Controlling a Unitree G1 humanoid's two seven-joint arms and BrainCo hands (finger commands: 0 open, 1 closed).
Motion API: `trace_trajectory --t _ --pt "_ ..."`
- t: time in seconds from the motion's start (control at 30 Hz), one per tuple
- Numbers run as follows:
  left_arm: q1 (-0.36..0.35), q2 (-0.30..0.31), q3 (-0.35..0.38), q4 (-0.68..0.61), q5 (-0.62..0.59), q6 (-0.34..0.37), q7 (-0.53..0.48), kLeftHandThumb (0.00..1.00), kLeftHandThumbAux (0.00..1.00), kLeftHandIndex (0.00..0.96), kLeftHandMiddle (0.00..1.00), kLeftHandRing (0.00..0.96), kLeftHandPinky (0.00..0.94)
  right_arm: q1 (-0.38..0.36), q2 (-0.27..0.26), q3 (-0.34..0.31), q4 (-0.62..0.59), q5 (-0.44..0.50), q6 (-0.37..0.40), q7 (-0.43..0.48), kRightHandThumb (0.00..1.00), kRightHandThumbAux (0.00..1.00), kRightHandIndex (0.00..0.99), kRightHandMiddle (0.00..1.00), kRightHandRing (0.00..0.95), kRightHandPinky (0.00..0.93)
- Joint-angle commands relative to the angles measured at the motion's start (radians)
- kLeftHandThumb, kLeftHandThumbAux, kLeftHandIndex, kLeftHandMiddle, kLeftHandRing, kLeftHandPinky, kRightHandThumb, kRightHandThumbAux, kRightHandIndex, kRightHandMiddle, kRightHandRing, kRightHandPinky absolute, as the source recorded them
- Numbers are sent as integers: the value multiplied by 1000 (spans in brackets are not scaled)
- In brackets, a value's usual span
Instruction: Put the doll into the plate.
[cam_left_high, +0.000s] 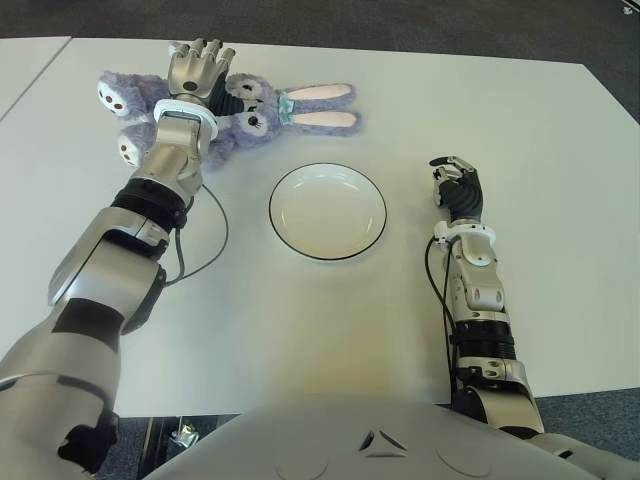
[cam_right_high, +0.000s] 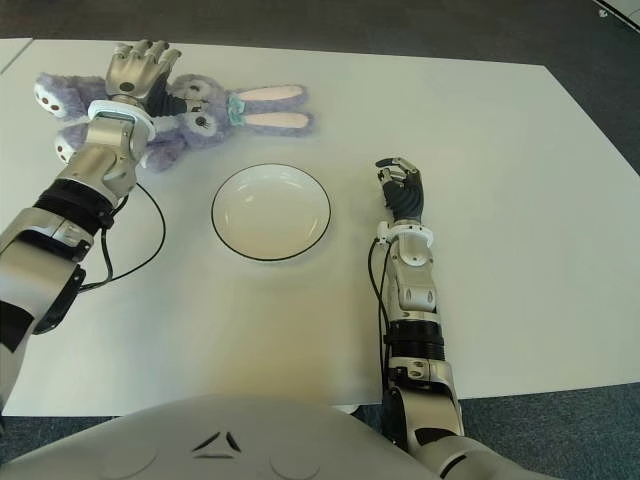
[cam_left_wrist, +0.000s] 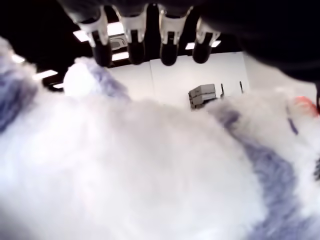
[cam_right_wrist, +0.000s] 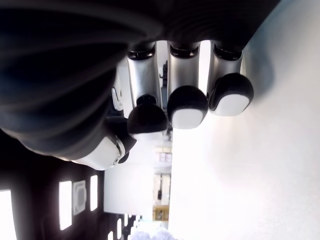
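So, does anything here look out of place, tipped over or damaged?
Nothing stands out. The doll lies flat on the table, behind the empty plate, with the left robot hand over its body, fingers extended. The right robot hand shows right of the plate, holding nothing. No spill or damage shows.

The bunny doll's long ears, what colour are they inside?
Pale pink inside the ears, purple fur around; clearest in the left eye view.

Under my left hand's (cam_left_high: 200, 70) metallic-looking fingers (cam_left_wrist: 136, 40) I see the doll's (cam_left_high: 255, 110) fluffy plush; the plate (cam_left_high: 328, 211) looks glossy, the table (cam_left_high: 500, 130) smooth and matt.
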Motion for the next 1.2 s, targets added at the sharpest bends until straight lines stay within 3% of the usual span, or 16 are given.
trace_trajectory --t 0.03,0.33,1.2 --pt "-27 -3 -26 94 -10 -44 22 120 257 0 0 0 0 56 22 1 44 0 24 -1 722 711 441 889 893 903" --pt "-55 -5 -52 194 -25 -108 48 130 248 0 0 0 0 60 24 1 45 -1 15 -2 723 711 441 889 889 898" --pt "-88 -22 -169 363 -59 -362 -105 115 225 0 0 0 0 47 20 -6 76 -4 2 -20 723 711 440 891 893 901"
